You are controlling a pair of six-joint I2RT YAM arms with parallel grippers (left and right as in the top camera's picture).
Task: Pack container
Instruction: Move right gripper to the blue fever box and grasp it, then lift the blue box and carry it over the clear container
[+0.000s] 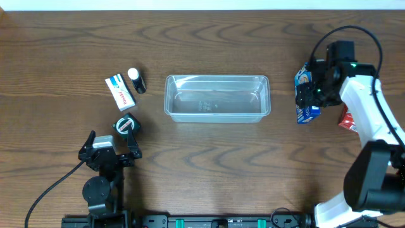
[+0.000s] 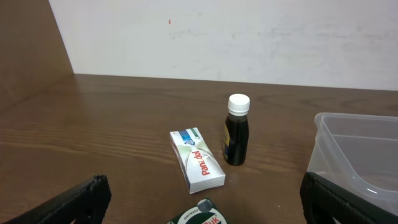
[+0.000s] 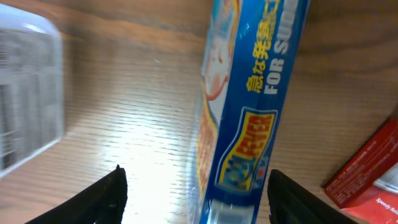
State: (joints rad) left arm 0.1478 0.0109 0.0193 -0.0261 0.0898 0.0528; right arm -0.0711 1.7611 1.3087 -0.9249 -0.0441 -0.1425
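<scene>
Left of the container (image 1: 217,98) lies a Panadol box (image 1: 120,92), with a bottle (image 1: 136,80) just beside it and a square box (image 1: 126,124) in front. Right of the container is a fever-patch box (image 1: 306,95), with a packet (image 1: 345,118) farther right.

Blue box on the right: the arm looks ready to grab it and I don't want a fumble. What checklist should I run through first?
1. Blue box between the right gripper's fingers: ok.
2. Fingers open wide enough: ok.
3. Box centred between them: not ok, it sits nearer one finger.
4. Red packet apart from the box: ok.
5. Container empty, room inside: ok.
6. Left gripper away from the container: ok.
</scene>
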